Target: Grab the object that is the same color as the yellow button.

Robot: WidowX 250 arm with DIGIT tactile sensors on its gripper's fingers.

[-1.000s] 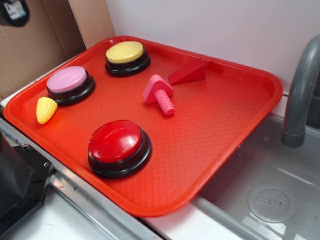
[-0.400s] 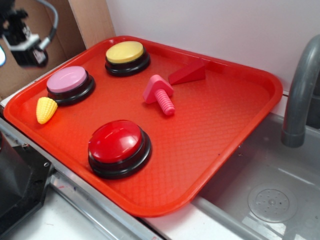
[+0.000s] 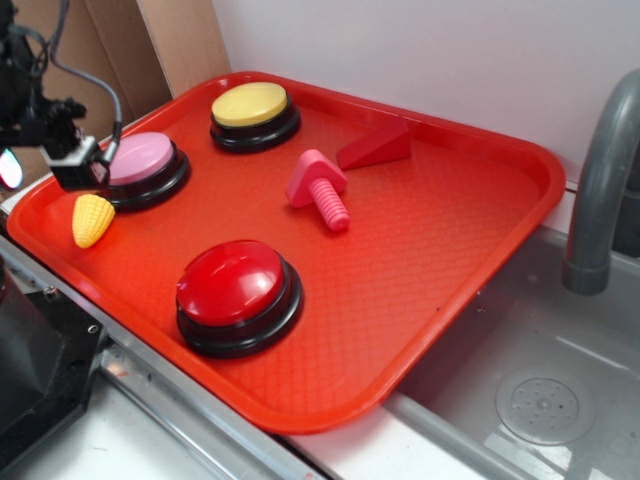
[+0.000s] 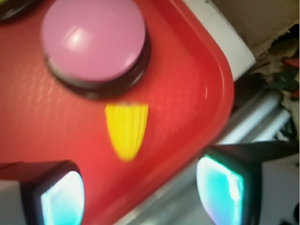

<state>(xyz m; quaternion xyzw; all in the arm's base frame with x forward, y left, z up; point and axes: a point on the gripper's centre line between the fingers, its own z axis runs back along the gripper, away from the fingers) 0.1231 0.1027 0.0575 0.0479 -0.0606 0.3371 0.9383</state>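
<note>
The corn (image 3: 91, 219) lies on the red tray (image 3: 420, 270) near its left edge, just beside the pink button (image 3: 140, 168). The end effector (image 4: 140, 187) hovers above it, released, fingers (image 4: 61, 194) spread wide. The yellow button (image 3: 254, 114) sits at the tray's far side.

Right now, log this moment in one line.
phase: approach | pincer: open, above corn cob | corn cob: on tray, ungrasped

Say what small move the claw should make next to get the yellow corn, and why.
Probably ease straight down and slightly toward the corn. In the wrist view the claw is open with the corn lying just ahead of its fingers, untouched, beside the pink button on the tray.
</note>
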